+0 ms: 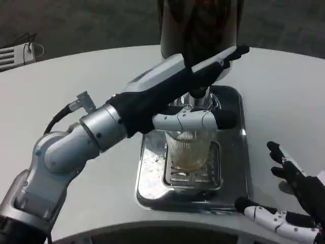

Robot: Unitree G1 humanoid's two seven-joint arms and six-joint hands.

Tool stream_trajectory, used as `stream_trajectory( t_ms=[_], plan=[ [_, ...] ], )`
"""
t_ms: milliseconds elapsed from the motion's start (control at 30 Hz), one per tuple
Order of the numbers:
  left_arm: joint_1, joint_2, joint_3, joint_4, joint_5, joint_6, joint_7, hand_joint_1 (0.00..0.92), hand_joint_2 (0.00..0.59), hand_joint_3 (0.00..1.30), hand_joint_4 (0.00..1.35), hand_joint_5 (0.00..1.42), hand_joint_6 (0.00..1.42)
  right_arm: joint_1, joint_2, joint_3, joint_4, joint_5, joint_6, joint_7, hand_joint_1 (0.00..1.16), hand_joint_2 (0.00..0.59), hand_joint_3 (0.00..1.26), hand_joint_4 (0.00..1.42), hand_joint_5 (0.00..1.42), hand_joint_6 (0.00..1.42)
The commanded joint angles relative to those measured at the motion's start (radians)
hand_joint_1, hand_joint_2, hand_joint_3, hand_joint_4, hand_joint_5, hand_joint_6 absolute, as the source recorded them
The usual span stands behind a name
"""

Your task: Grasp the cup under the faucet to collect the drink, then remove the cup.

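- The cup (189, 150), clear and ribbed with a little pale drink at the bottom, stood on the grate of the steel drip tray (238, 152) under the faucet (199, 97).
- My left hand (190, 109) reached over the tray, its fingers (185, 122) open above the cup.
- My right hand (294, 198) hung above the white table (284, 96) beside the tray, fingers spread and holding nothing.
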Motion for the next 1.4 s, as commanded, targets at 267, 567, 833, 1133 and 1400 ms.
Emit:
stream_trajectory(
  t_ms=[267, 567, 833, 1133, 1400],
  plan=[
    [0.029, 0.025, -0.037, 0.032, 0.042, 0.028, -0.051, 0.000, 0.000, 0.04, 0.00, 0.05, 0.10, -0.103, -0.046, 0.036, 0.217, 0.113, -0.119, -0.163, 0.79, 0.199, 0.00, 0.00, 0.00, 0.04],
    [0.035, 0.033, -0.035, 0.026, 0.040, 0.033, -0.056, 0.000, 0.000, 0.04, 0.00, 0.05, 0.09, -0.181, -0.071, 0.067, 0.321, 0.143, -0.164, -0.244, 0.82, 0.192, 0.00, 0.00, 0.00, 0.03],
    [0.041, 0.043, -0.026, 0.016, 0.034, 0.030, -0.055, 0.000, 0.000, 0.04, 0.00, 0.05, 0.06, -0.254, -0.075, 0.096, 0.399, 0.156, -0.171, -0.290, 0.82, 0.192, 0.00, 0.00, 0.00, 0.03],
    [0.043, 0.053, -0.026, 0.004, 0.033, 0.032, -0.062, 0.000, 0.000, 0.04, 0.00, 0.05, 0.06, -0.337, -0.069, 0.121, 0.487, 0.167, -0.182, -0.325, 0.82, 0.192, 0.00, 0.00, 0.00, 0.02],
    [0.047, 0.058, -0.024, -0.011, 0.034, 0.039, -0.063, 0.000, 0.000, 0.05, 0.00, 0.05, 0.06, -0.379, -0.063, 0.144, 0.545, 0.183, -0.196, -0.340, 0.83, 0.193, 0.00, 0.00, 0.00, 0.02]
  ],
)
